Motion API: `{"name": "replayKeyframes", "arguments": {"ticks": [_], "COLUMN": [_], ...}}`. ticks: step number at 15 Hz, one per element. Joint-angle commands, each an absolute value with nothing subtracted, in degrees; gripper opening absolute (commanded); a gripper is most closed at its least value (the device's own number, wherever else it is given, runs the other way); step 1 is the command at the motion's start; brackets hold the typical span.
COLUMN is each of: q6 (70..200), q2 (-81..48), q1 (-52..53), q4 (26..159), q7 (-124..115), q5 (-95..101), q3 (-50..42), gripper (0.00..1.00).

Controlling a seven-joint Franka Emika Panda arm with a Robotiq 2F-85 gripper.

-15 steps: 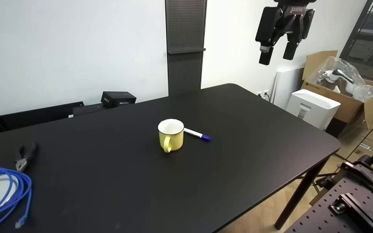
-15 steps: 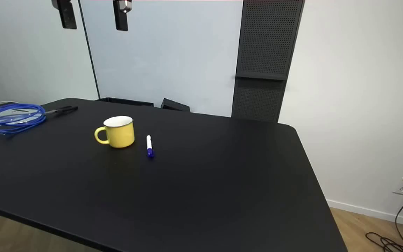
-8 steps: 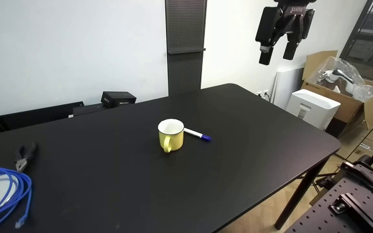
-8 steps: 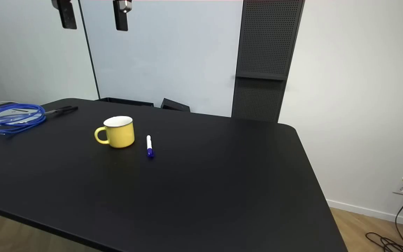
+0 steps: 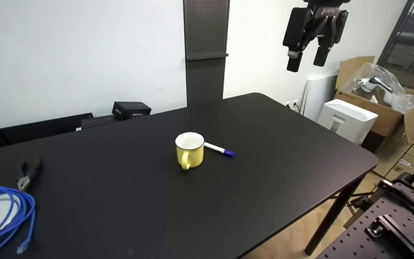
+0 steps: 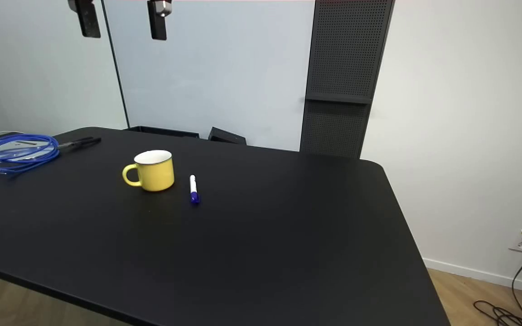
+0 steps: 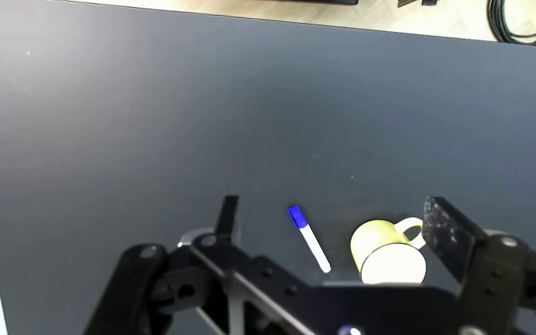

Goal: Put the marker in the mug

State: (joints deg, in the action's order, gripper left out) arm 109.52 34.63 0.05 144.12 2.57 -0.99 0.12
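Note:
The marker, a white pen with a blue cap, lies flat on the black table beside the mug in both exterior views (image 5: 218,149) (image 6: 194,189). It also shows in the wrist view (image 7: 312,242). The yellow mug with a white interior stands upright in both exterior views (image 5: 194,157) (image 6: 157,175); the wrist view (image 7: 372,236) shows it with its lower edge cut off by the gripper body. My gripper (image 5: 307,62) is open and empty, high above the table. Its fingertips also show in an exterior view (image 6: 124,31) and, spread wide, in the wrist view (image 7: 331,204).
A blue coiled cable (image 5: 22,216) and pliers (image 5: 27,176) lie at the far end of the table (image 5: 149,201). Black boxes (image 5: 131,110) sit behind the table's back edge. A cardboard box (image 5: 372,108) and a white box (image 5: 347,120) stand beyond the table.
My gripper has shifted only very slightly in the exterior views and stays open. The marker and mug have not moved.

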Motion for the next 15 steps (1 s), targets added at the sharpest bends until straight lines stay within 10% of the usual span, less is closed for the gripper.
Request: {"name": "replayKeyframes", "arguments": {"ticks": [1,15], "q6": [113.3,133.7], "q2": [31.9,5.6], "q1": [-0.2,3.5], "q4": [142.7,131.6], "q7": [3.9,24.5], "q5": [1.1,5.6], "q3": [-0.3,-0.7], "gripper": [1.0,1.0]}}
